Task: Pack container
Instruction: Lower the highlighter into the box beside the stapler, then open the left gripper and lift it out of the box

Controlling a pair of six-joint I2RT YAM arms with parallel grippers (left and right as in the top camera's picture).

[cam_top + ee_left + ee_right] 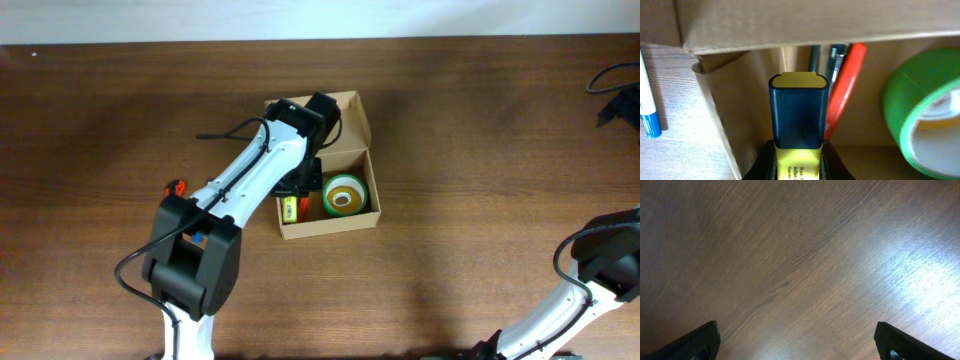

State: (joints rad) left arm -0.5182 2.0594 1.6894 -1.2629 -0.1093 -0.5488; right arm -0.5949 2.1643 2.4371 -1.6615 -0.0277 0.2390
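Yellow highlighter [797,120], pinched by left gripper [798,162], seemingly inside the cardboard container [330,226].

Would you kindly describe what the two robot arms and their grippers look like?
Both arms have white tubular links joined by chunky black joint housings. The left arm carries a thin black cable looping off its forearm. The right arm shows the same white-and-black build. The right gripper has dark, blocky fingers.
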